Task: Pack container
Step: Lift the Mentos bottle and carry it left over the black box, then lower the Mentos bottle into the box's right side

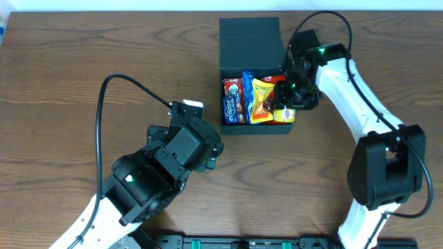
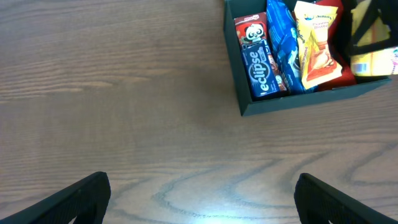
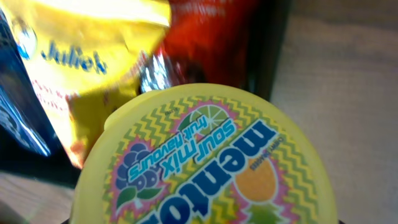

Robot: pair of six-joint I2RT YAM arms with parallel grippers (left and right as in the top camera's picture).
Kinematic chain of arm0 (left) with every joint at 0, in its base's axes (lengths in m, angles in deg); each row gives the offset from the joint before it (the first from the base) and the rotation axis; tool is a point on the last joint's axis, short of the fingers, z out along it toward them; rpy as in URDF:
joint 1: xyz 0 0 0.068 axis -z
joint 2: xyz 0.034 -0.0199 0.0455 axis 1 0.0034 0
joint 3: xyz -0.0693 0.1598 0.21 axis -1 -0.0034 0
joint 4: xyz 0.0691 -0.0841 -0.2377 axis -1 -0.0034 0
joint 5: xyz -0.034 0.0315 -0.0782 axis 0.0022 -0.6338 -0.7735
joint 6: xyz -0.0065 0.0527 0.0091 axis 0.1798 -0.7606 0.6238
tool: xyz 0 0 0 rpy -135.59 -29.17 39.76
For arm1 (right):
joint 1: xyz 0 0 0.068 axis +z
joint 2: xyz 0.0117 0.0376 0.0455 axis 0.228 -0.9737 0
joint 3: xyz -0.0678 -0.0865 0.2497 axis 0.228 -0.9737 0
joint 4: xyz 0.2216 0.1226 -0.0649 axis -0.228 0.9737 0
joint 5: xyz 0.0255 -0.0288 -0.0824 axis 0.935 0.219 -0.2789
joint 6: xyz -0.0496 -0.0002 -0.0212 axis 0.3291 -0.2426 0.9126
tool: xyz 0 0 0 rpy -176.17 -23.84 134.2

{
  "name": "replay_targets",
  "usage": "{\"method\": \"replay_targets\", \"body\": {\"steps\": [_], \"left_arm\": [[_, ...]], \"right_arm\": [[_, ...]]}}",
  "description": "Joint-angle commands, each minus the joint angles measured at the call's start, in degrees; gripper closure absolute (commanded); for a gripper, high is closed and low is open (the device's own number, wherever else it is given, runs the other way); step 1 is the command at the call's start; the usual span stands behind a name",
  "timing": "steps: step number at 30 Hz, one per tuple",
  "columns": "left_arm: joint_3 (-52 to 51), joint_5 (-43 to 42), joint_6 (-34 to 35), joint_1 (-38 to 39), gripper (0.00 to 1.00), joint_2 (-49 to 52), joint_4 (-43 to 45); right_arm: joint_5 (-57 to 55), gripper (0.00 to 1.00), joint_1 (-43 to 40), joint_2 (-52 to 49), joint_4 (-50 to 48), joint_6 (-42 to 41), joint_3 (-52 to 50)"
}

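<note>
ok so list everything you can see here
container: 1, dark teal-green, lid open, table's far centre
eclipse packet: 1, blue, container's left end
panda packet: 1, red, against eclipse packet
blue packet: 1, blue, middle
julie's packet: 1, yellow, right of blue packet
red packet: 1, red, partly under julie's packet
mentos sour mix tub: 1, yellow, container's right corner
table: 1, brown wood, underneath
left hand: 1, black, open, over bare table
right hand: 1, black, shut on tub

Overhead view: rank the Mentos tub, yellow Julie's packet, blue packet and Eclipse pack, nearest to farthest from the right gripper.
From the right gripper:
1. Mentos tub, held in it, at the container's right end.
2. Yellow Julie's packet, just left.
3. Blue packet, middle.
4. Eclipse pack, left end.
</note>
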State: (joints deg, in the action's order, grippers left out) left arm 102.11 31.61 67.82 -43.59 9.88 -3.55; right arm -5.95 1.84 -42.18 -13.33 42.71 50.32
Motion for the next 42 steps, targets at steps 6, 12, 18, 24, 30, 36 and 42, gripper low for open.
{"method": "replay_targets", "body": {"steps": [6, 12, 18, 24, 30, 36, 42], "left_arm": [[0.0, 1.0, 0.6, -0.2, 0.05, 0.0, -0.2], [0.0, 1.0, 0.6, -0.2, 0.05, 0.0, -0.2], [0.0, 1.0, 0.6, -0.2, 0.05, 0.0, -0.2], [0.0, 1.0, 0.6, -0.2, 0.05, 0.0, -0.2], [0.0, 1.0, 0.6, -0.2, 0.05, 0.0, -0.2], [0.0, 1.0, 0.6, -0.2, 0.05, 0.0, -0.2], [0.0, 1.0, 0.6, -0.2, 0.05, 0.0, -0.2]], "right_arm": [[-0.4, 0.98, 0.2, -0.7, -3.0, 1.2, 1.2], [-0.4, 0.98, 0.6, -1.7, -2.7, 1.4, 1.2], [-0.4, 0.88, 1.9, -2.4, -3.7, 1.4, 1.2], [-0.4, 0.62, 2.3, -2.4, -4.0, 1.4, 1.2], [-0.4, 0.46, 2.5, -2.4, -4.0, 1.4, 1.2], [-0.4, 0.38, 2.6, -2.4, -4.0, 2.8, 1.2], [-0.3, 0.22, 2.6, -2.4, -4.5, 3.3, 1.2]]}}
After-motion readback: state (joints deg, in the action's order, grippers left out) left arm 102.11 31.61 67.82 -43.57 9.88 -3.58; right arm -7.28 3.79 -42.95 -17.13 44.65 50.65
